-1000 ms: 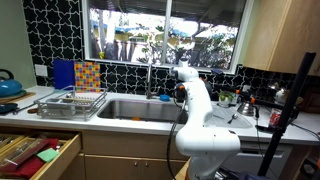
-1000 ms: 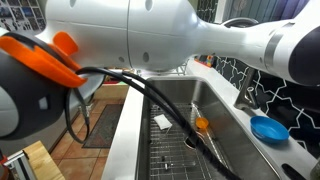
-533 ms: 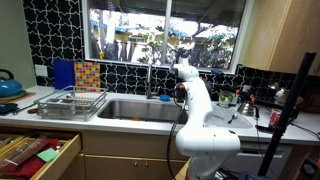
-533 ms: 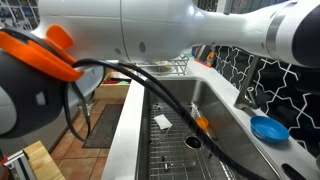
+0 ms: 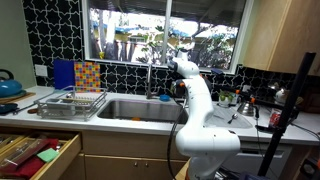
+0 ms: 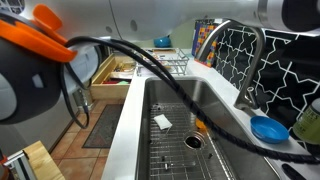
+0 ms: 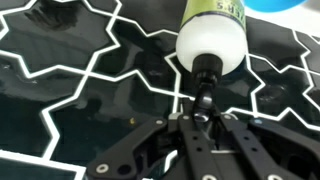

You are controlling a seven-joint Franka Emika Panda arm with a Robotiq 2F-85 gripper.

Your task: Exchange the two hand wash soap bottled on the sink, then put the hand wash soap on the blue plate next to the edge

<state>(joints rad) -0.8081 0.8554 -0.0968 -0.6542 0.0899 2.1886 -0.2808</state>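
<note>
In the wrist view my gripper (image 7: 203, 115) is shut on the black pump top of a hand wash soap bottle (image 7: 212, 42). The bottle is white with a green label, and it hangs in front of the black patterned wall tiles. A sliver of the blue plate (image 7: 287, 4) shows at the top right of that view. The plate (image 6: 268, 128) lies on the counter behind the sink (image 6: 190, 105), near the tap (image 6: 246, 60). In an exterior view my white arm reaches over the sink's right end, with the gripper (image 5: 179, 91) by the wall. No second soap bottle shows clearly.
A wire dish rack (image 5: 70, 102) stands to the left of the sink (image 5: 135, 108), with a blue kettle (image 5: 8, 86) beyond it. A drawer (image 5: 35, 155) stands open below the counter. A metal kettle and a red can (image 5: 277, 118) crowd the right counter. A black cable (image 6: 170, 105) crosses the basin.
The arm has risen: its wrist sits higher and slightly left in an exterior view, and the white arm still reaches over the sink. The grip is unchanged.
</note>
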